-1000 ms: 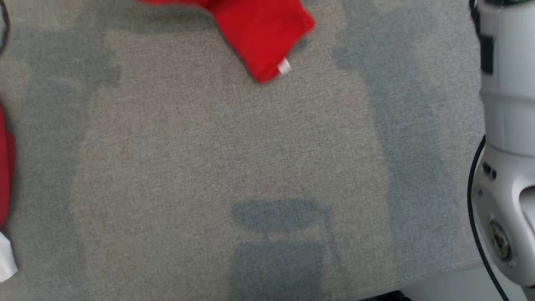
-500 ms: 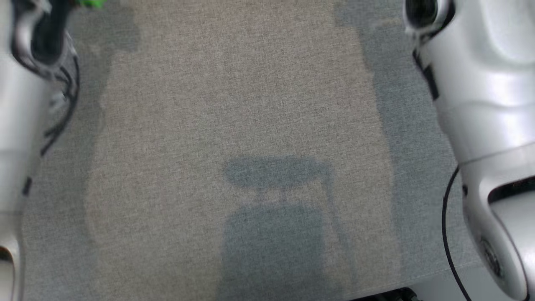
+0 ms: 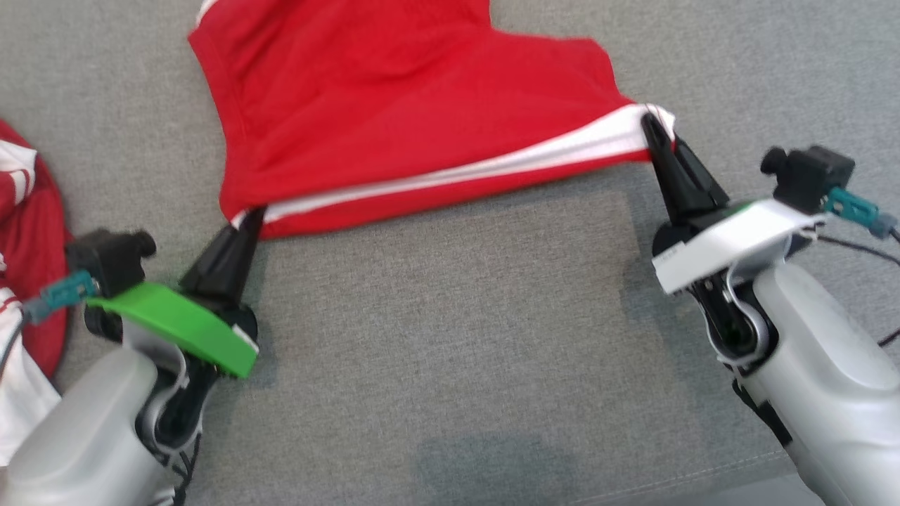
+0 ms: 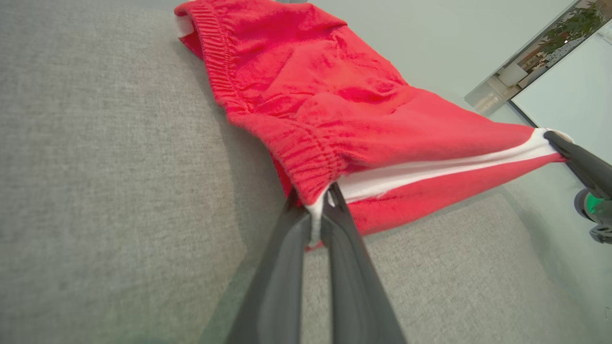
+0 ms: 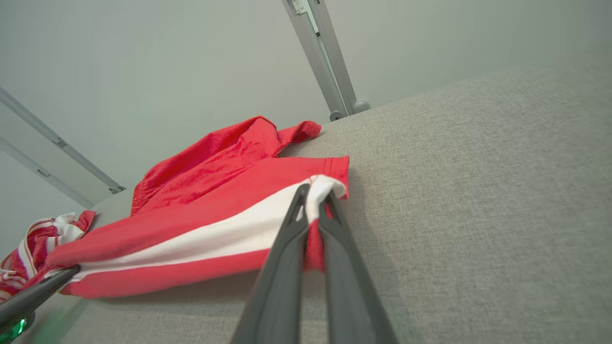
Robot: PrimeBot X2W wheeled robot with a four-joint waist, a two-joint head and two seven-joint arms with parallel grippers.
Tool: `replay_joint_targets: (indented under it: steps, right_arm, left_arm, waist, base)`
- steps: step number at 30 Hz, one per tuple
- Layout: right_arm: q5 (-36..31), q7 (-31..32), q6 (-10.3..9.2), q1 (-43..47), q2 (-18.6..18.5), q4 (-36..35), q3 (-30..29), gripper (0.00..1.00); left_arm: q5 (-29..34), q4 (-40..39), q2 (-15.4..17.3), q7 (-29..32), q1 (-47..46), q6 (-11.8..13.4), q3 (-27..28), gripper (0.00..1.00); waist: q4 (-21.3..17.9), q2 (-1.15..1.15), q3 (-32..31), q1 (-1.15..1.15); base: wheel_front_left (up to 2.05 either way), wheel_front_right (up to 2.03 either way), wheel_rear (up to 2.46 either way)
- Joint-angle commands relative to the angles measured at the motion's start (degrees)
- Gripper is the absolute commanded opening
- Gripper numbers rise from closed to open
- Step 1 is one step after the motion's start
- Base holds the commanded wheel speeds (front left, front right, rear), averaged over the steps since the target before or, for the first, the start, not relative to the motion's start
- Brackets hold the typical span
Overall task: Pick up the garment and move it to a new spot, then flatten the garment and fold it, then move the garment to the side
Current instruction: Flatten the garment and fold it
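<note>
Forearms, pale and rounded, enter from the lower corners of the head view over the grey fabric table (image 3: 450, 337). The left claw (image 3: 247, 216), ahead of a green plate, is pinched shut on the near left corner of the red garment (image 3: 394, 105), where a ribbed waistband (image 4: 217, 62) meets a white stripe (image 3: 457, 172). The right claw (image 3: 652, 126), ahead of a white plate, is clamped on the near right corner, at the stripe's other end. Between the two claws the striped edge is pulled taut and held a little off the table, with shadow beneath it. Beyond that edge the garment slopes down and lies rumpled on the fabric, its far part running past the top of the head view. Well to the left, apart from it, sits a heap of red-and-white striped cloth (image 3: 17, 204). Farther off, in the right wrist view, a metal post (image 5: 325, 62) stands against a pale wall past the table's far edge.
</note>
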Motion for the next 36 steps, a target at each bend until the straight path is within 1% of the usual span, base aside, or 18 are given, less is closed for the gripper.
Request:
replay_joint_targets:
  steps: [1, 4, 6, 8, 10, 12, 15, 19, 21, 36]
  right_arm:
    - [1.51, -0.24, -0.04, 3.26, -1.68, -1.68, -0.12, 0.0]
    - [3.85, -0.26, -0.07, 9.59, -4.86, -5.49, 0.44, 0.0]
    - [5.24, -0.26, -0.07, 13.24, -6.3, -7.44, 0.5, 0.0]
    - [6.07, -0.27, -0.07, 16.48, -7.42, -8.91, -0.18, 0.0]
    - [6.09, -0.27, -0.08, 19.35, -8.17, -9.95, -1.08, 0.0]
    - [5.12, -0.27, -0.08, 22.35, -8.88, -10.4, -1.51, 0.0]
    - [3.69, -0.28, -0.08, 25.69, -9.07, -11.24, -1.82, 0.0]
    - [3.78, -0.28, -0.08, 28.75, -8.73, -12.34, -3.1, 0.0]
    - [3.65, -0.28, -0.08, 29.51, -8.59, -12.71, -3.68, 0.0]
    - [1.73, 1.08, -0.07, 30.59, -7.29, -13.9, -3.6, 0.0]
  left_arm:
    - [0.45, -1.01, 0.83, -0.6, 3.38, 0.31, 0.32, 0.0]
    - [0.4, -4.84, 0.84, -0.92, 10.67, 2.58, 1.54, 0.0]
    - [0.19, -8.04, 0.57, -1.08, 15.4, 4.4, 2.58, 0.0]
    - [1.29, -11.04, 0.65, -1.13, 19.62, 6.37, 3.47, 0.0]
    - [2.17, -13.23, 0.18, -1.03, 23.31, 8.09, 3.95, 0.0]
    - [4.31, -14.74, 0.35, -1.04, 26.67, 10.12, 3.25, 0.0]
    - [5.21, -16.88, -0.87, -1.06, 31.07, 12.37, 2.94, 0.0]
    - [5.3, -19.51, -2.11, -1.07, 35.05, 13.56, 4.39, 0.0]
    - [5.43, -20.42, -2.52, -1.07, 36.2, 13.7, 4.86, 0.0]
    - [5.14, -22.2, -1.3, -0.72, 37.53, 14.52, 5.55, 0.0]
  waist:
    - [-0.86, 0.0, -8.29, 0.0]
    - [-1.55, 0.0, -11.72, 0.0]
    - [-1.71, 0.0, -13.34, 0.0]
    - [-1.7, 0.0, -14.43, 0.0]
    - [-1.45, 0.0, -15.47, 0.0]
    - [-1.23, 0.0, -16.48, 0.0]
    - [-0.89, 0.0, -17.94, 0.0]
    - [-0.43, 0.0, -19.36, 0.0]
    - [-0.15, 0.0, -19.83, 0.0]
    - [-0.35, 0.0, -20.9, 0.0]
  base:
    - [0.0, 0.0, 0.0]
    - [0.0, 0.0, 0.0]
    - [0.0, 0.0, 0.0]
    - [0.0, 0.0, 0.0]
    - [0.0, 0.0, 0.0]
    - [0.0, 0.0, 0.0]
    - [0.0, 0.0, 0.0]
    - [0.0, 0.0, 0.0]
    - [0.0, 0.0, 0.0]
    - [0.0, 0.0, 0.0]
